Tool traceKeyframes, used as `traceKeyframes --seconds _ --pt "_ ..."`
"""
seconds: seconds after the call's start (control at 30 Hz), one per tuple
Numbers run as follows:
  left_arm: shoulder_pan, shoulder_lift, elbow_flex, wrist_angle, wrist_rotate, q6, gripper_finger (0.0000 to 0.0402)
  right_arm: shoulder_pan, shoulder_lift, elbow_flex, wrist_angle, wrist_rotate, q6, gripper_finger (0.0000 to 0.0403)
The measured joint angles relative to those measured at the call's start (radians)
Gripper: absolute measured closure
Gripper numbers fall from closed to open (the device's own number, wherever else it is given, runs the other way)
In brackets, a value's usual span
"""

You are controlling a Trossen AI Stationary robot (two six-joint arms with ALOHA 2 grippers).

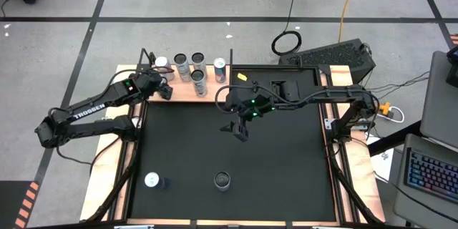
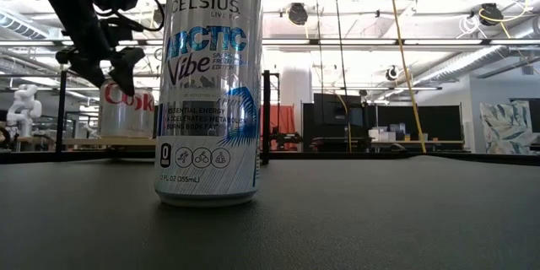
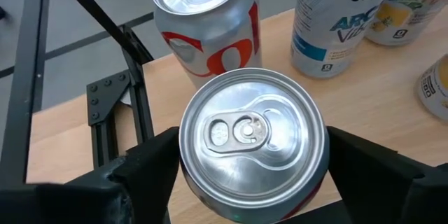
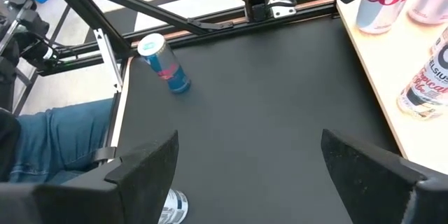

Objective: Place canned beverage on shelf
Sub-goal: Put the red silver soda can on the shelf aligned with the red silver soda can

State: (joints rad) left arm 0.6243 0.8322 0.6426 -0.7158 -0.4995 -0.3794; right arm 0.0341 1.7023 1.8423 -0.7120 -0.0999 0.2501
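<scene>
The shelf (image 1: pixel 179 91), a light-wood board with thin black rods, stands at the far left of the black mat (image 1: pixel 286 172). Several cans stand on it, among them a red-and-silver cola can (image 3: pixel 203 14) and tall white cans (image 1: pixel 197 61). My left gripper (image 1: pixel 166 89) is over the shelf's near part, shut on another silver-topped cola can (image 3: pixel 252 133). My right gripper (image 1: pixel 240 127) hangs open and empty over the middle of the mat. A tall white-and-blue can (image 2: pixel 209 84) stands on the mat's near part. A blue-and-red can (image 1: pixel 152 180) stands upright at the near left. My left gripper pinches the cola can's round wall just below its top rim (image 3: pixel 183 161), one finger (image 3: pixel 147 171) on each side. The fingers come from above, slanting down. The can is upright over the shelf board (image 3: pixel 392 112); its own top hides its base, so I cannot tell whether it stands on the board.
A person's leg in blue jeans (image 4: pixel 56 140) shows beyond the mat's edge. A black case (image 1: pixel 336 57) and a cable loop (image 1: pixel 286 41) lie on the floor beyond the far edge. A keyboard (image 1: pixel 429 172) is at the right. Bare mat lies between the two loose cans and the shelf.
</scene>
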Motion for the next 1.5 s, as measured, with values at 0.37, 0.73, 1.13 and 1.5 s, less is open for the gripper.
traceKeyframes --seconds 0.37,0.73,1.13,1.5 --pt "0.0 0.0 0.0 0.004 0.0 0.053 0.0118 0.0 0.0 0.0 0.0 0.001 0.0 0.0073" --pt "0.001 -0.001 0.001 0.009 0.074 0.213 0.0118 0.0 0.0 0.0 0.0 0.0 0.0 0.0073" --pt "0.037 -0.003 0.002 0.034 0.275 0.324 0.0118 0.0 0.0 0.0 0.0 0.0 0.019 0.0073" --pt "0.101 -0.007 0.002 0.029 0.355 0.409 0.0118 0.001 0.0 0.0 -0.029 -0.001 0.019 0.0073"
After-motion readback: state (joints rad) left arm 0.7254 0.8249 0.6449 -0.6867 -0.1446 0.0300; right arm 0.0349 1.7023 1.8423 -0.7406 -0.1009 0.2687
